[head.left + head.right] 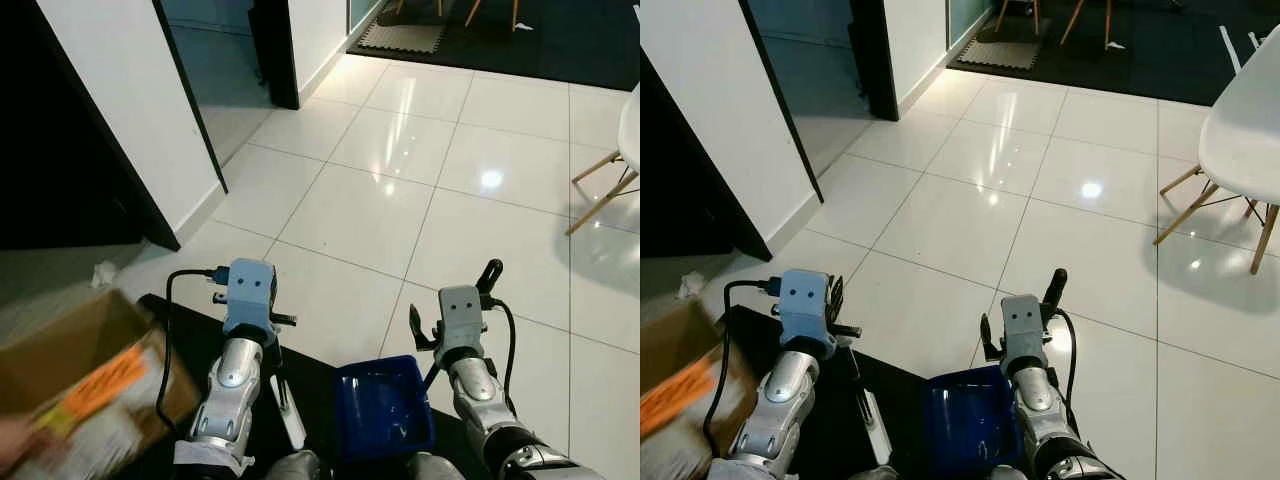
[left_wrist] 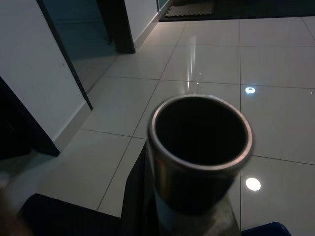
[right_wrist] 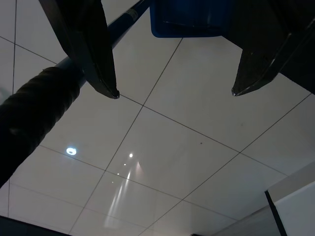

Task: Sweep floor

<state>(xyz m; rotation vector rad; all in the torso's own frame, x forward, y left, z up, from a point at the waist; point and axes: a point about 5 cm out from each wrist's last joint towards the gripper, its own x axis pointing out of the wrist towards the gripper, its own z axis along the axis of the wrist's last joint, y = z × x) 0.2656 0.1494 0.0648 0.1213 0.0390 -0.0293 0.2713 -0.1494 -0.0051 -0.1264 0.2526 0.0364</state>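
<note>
While standing with tools, left gripper [image 2: 197,162] clamped around broom tube [image 2: 199,142], kept upright near body. Right gripper [image 3: 172,93] wide open beside dustpan handle [image 3: 34,113], blue dustpan [image 1: 383,405] low between arms, probably ready for debris.

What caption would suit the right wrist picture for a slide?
Open right gripper above pale floor tiles, with a blue dustpan and its dark handle beside the fingers.
</note>
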